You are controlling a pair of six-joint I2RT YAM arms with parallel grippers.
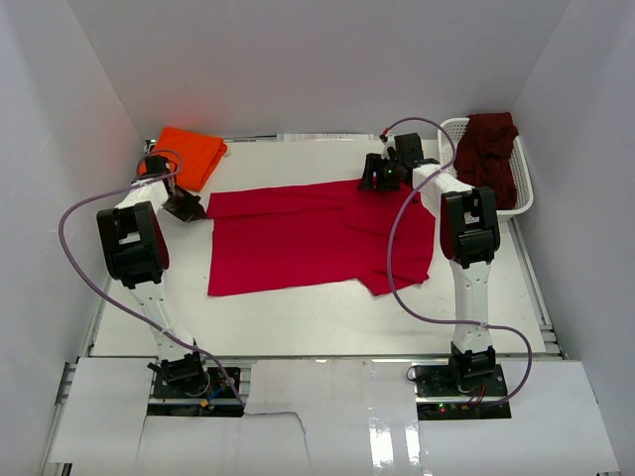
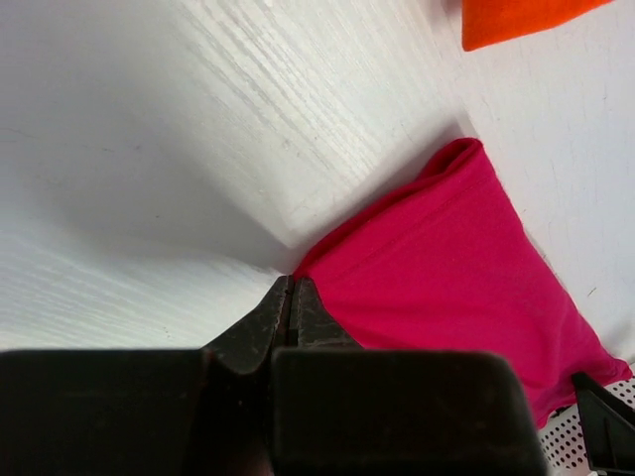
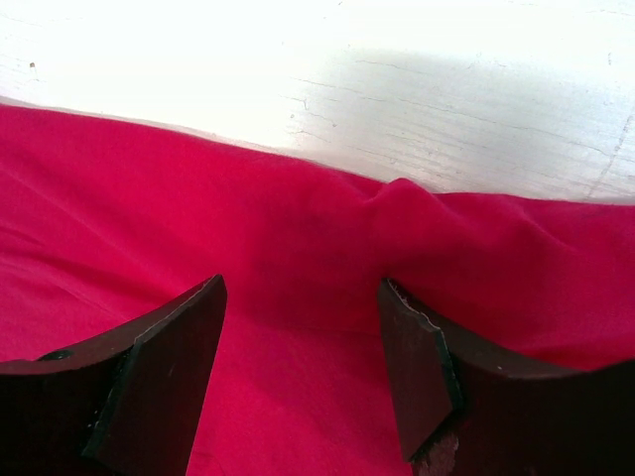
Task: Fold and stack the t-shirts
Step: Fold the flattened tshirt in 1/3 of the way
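Observation:
A bright red t-shirt (image 1: 317,238) lies spread across the middle of the table. My left gripper (image 1: 193,208) is at its far left corner. In the left wrist view the jaws (image 2: 291,283) are shut, and the corner of the red cloth (image 2: 446,278) runs right into their tips. My right gripper (image 1: 382,178) stands open over the shirt's far edge. Its fingers (image 3: 169,377) straddle a small pucker in the red cloth (image 3: 298,228). An orange t-shirt (image 1: 189,154) lies folded at the far left, its edge (image 2: 516,20) showing in the left wrist view. A dark maroon t-shirt (image 1: 488,159) is heaped in the basket.
The white lattice basket (image 1: 526,188) stands at the far right against the wall. White walls close in the table on the left, back and right. Purple cables loop from both arms over the table's sides.

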